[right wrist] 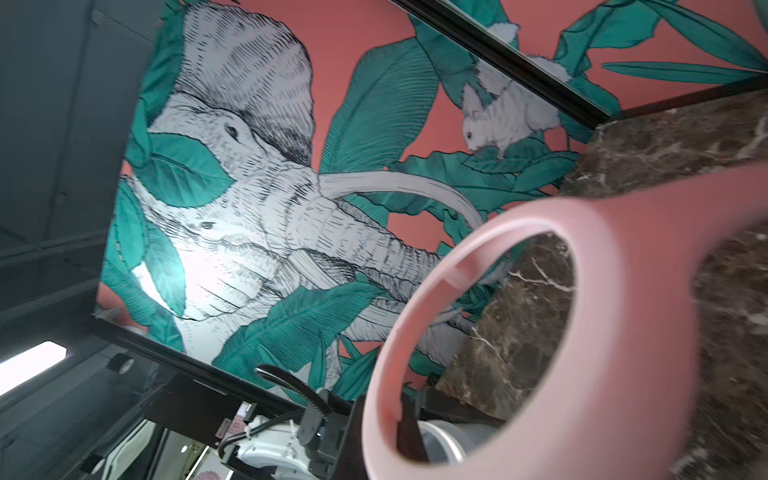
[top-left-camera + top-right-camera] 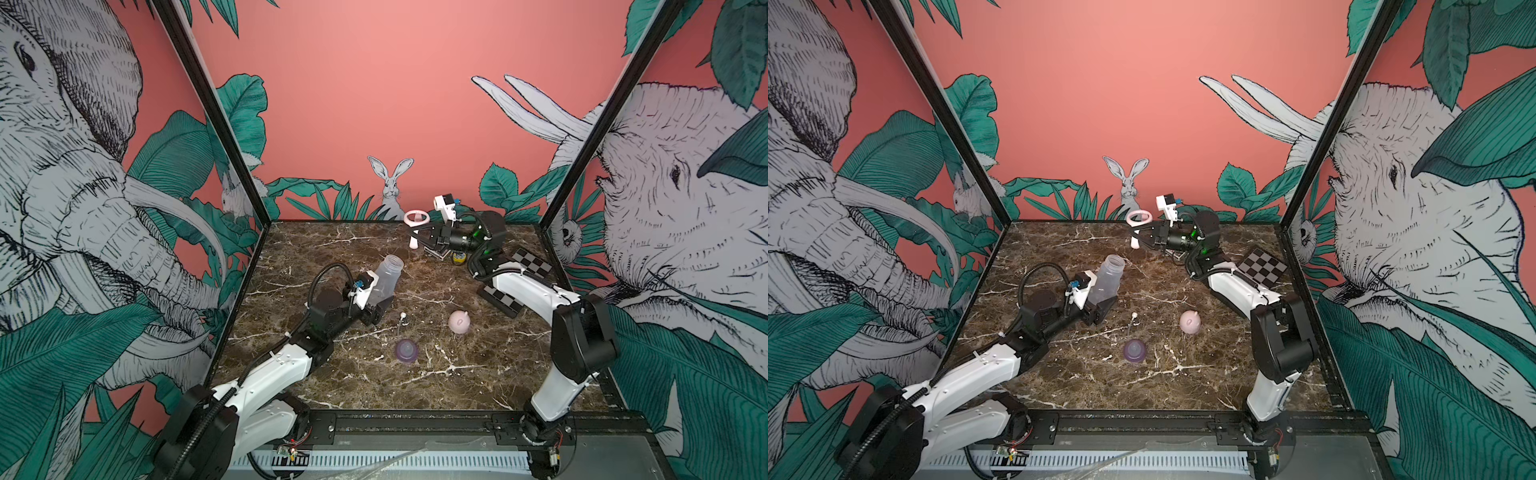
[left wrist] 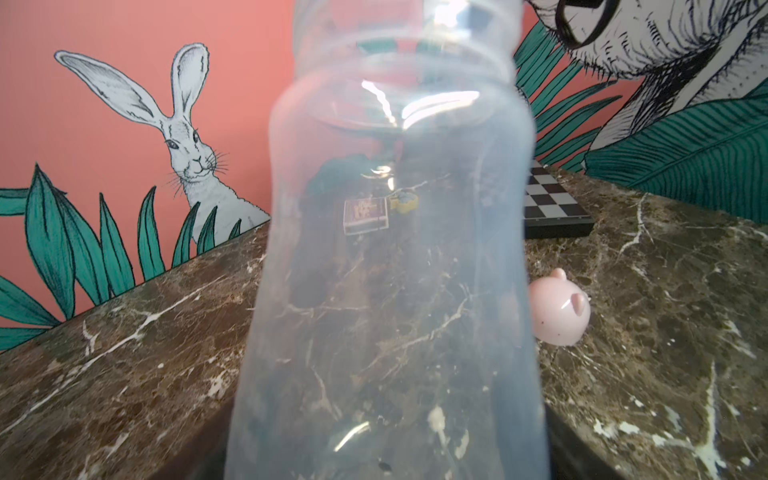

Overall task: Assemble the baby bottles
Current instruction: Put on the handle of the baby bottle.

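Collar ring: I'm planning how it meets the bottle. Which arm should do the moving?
Right, probably. The right gripper holds the collar ring raised above the table, free to travel. The left gripper holds the bottle by its base, tilted, open mouth up: a steady target.

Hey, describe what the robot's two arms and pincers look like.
The left arm and right arm have white shells, rounded black joints and looping black cables. The left pincer and right pincer are black, each topped by a white camera mount.
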Tool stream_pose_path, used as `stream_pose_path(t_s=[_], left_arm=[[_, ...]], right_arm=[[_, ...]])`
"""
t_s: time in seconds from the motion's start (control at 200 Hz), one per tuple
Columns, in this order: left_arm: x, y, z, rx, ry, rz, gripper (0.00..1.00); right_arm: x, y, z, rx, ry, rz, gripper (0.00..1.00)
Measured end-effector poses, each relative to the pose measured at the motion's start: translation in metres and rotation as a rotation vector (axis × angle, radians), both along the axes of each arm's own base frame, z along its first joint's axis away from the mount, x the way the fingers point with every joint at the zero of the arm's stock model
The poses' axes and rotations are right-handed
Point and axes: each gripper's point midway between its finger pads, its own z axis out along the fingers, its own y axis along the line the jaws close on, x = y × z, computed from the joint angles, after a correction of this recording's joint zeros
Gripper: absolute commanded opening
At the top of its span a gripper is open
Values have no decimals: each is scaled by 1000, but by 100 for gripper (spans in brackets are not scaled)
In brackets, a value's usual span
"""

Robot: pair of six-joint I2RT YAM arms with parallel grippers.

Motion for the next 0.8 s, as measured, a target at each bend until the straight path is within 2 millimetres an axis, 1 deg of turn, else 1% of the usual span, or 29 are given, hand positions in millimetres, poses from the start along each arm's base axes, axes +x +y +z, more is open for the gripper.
stream_pose_path(t_s=[0.105,0.215,0.3,0.39,0.49,0.62,0.73,0.8], left_arm=[[10,-8,8,-22,-16,-8,64],[19,-16,19,-47,-35,-17,64],[22,-19,31,-71,-61,-19,64],[23,-21,45,-93,-91,-25,64],[22,-22,59,-122,-121,-36,63],[21,-23,67,-142,-134,-42,63],[21,-23,71,-156,-144,-43,62],[20,-23,74,-168,-149,-44,61]], right_arm=[[-24,15,29,70,-16,66,0],[-49,26,49,108,-22,129,0],[-63,26,61,119,-38,155,0],[-71,21,71,121,-66,156,0],[-79,16,81,125,-93,159,0],[-85,14,87,137,-108,170,0],[-87,17,86,148,-100,184,0],[-86,19,79,147,-86,189,0]])
